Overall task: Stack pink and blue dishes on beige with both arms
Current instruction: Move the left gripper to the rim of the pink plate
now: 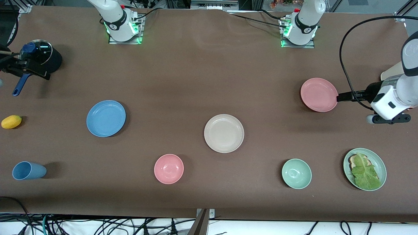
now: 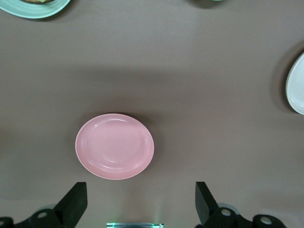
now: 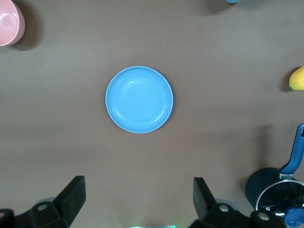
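Note:
The pink plate [image 1: 319, 94] lies toward the left arm's end of the table, and the blue plate [image 1: 106, 118] toward the right arm's end. Between them, a little nearer the camera, sits the beige plate [image 1: 224, 133]. My left gripper [image 1: 341, 96] hangs in the air beside the pink plate's rim. In the left wrist view it [image 2: 141, 190] is open, with the pink plate [image 2: 114, 146] just ahead of the fingertips and untouched. My right gripper [image 1: 32, 68] hovers over a dark pot. It [image 3: 139, 185] is open and empty, well short of the blue plate [image 3: 139, 99].
A dark pot with a glass lid and blue handle [image 1: 42, 57] sits under the right gripper. A yellow lemon [image 1: 11, 121] and blue cup [image 1: 28, 170] lie near it. A pink bowl [image 1: 168, 168], a green bowl [image 1: 296, 173] and a green plate with lettuce [image 1: 364, 168] line the near side.

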